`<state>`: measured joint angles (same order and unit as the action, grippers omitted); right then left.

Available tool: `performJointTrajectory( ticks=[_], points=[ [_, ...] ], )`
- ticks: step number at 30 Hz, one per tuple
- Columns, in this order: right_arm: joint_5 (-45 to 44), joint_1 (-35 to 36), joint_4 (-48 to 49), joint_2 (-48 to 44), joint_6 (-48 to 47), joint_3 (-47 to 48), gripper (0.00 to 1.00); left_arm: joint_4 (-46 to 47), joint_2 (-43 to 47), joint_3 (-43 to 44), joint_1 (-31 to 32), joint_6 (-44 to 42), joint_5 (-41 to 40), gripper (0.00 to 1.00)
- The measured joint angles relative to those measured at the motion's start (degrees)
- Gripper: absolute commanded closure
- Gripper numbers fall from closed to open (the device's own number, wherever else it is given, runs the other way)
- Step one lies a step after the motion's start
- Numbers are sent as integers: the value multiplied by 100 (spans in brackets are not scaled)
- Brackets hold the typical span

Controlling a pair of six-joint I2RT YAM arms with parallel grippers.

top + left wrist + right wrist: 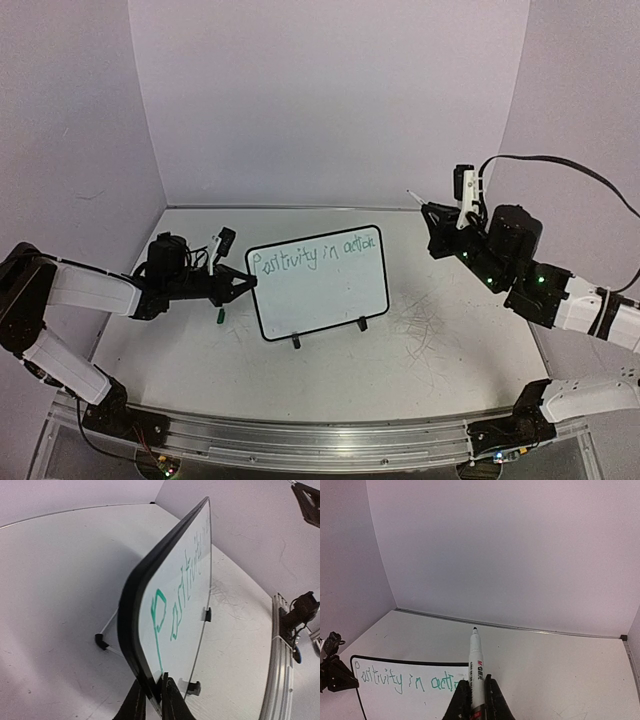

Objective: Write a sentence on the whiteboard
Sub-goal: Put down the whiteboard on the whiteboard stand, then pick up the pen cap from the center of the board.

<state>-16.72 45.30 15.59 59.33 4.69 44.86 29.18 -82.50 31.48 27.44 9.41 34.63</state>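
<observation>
Your left fingers [134,702] are nearly together, one on each side of the black rim of the whiteboard [318,282], near the middle of its 9 o'clock edge. The wrist view shows both touching that rim, so they are clamped on it. The whiteboard stands near the middle of the desk [450,385], on two black feet [296,342] and leaning back on a wire stand [107,630].

The sentence [315,255] runs along the top of the whiteboard in thin green letters, "Positivity in action", climbing a little toward 3 o'clock.

Your right fingers [461,700] are clamped on a white pen [476,670]. They hang above the desk at about 2 o'clock from the whiteboard, well apart from it. The pen's dark tip is bare and points toward 11 o'clock at the back wall, touching nothing.

A small green piece [220,317] lies on the desk at 8 o'clock from the whiteboard, just under your left arm; it is too small to tell what it is. Faint grey scribbles [425,322] mark the desk at 4 o'clock from the whiteboard. Nothing stands between the pen and the whiteboard's face.
</observation>
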Motion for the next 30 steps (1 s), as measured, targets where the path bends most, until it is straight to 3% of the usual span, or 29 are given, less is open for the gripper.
performJointTrajectory(
  ticks=[5, 11, 19, 24, 30],
  points=[
    [-62, 0, -176, -26, -13, 0, 100, -97, 42, 0, -4, -84, -370, 73],
    [-86, 0, -246, -233, -9, -4, 100, -433, 393, 0, -11, -66, -690, 56],
    [-39, 0, -244, -289, -78, -117, 100, -1369, 2276, -130, -10, 438, -1660, 35],
    [191, 0, -240, -99, -193, -118, 100, -2551, 2924, -140, -18, 1695, -3046, 35],
    [434, 0, -384, 123, -304, -118, 100, -3937, 1579, 327, -39, 2407, -3630, 45]
  ],
)
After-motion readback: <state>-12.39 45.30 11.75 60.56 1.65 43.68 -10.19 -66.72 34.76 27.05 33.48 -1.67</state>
